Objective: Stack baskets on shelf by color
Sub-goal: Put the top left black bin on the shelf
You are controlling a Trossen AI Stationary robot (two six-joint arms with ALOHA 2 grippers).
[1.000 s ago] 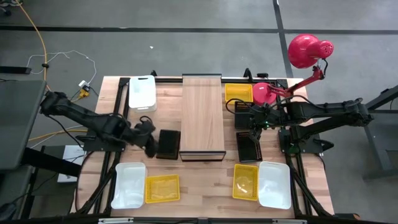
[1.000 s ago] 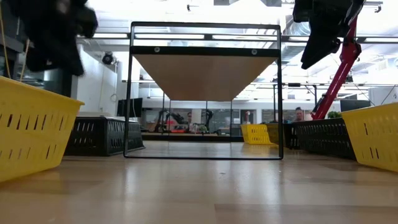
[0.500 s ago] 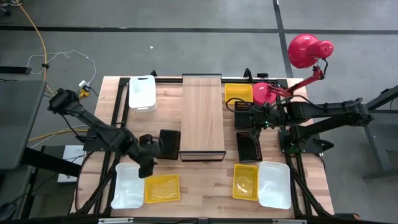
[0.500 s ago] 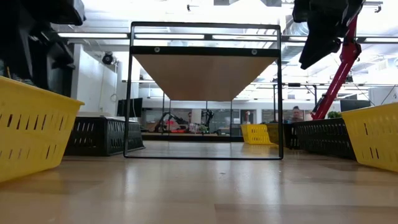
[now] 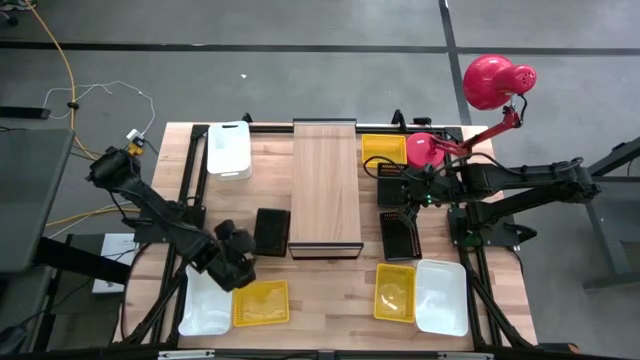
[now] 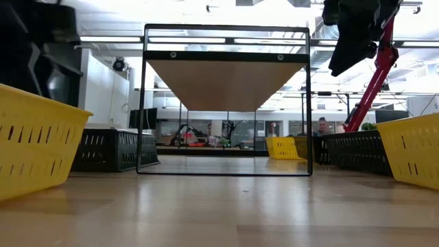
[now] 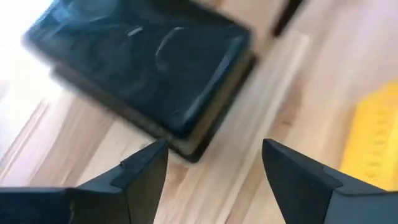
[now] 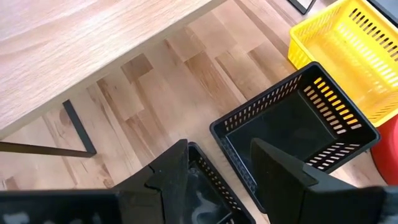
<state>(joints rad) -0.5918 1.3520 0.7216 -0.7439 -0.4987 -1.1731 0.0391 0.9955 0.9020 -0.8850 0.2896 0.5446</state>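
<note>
We see the high view evenly lit and sharp, with soft shadows. In the low view ceiling strip lights glare behind the shelf (image 6: 226, 75), leaving its underside dim. Ahead of the left gripper (image 7: 214, 165) the black basket (image 7: 143, 62) is smeared by motion blur; the right wrist view stays crisp.

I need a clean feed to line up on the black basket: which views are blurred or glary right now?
Left wrist view: motion-smeared, black basket soft, washed-out glare in one corner. Right wrist view: sharp on the black baskets. Low view: bright ceiling lights behind the shelf, near yellow basket soft. High view: even light.
</note>
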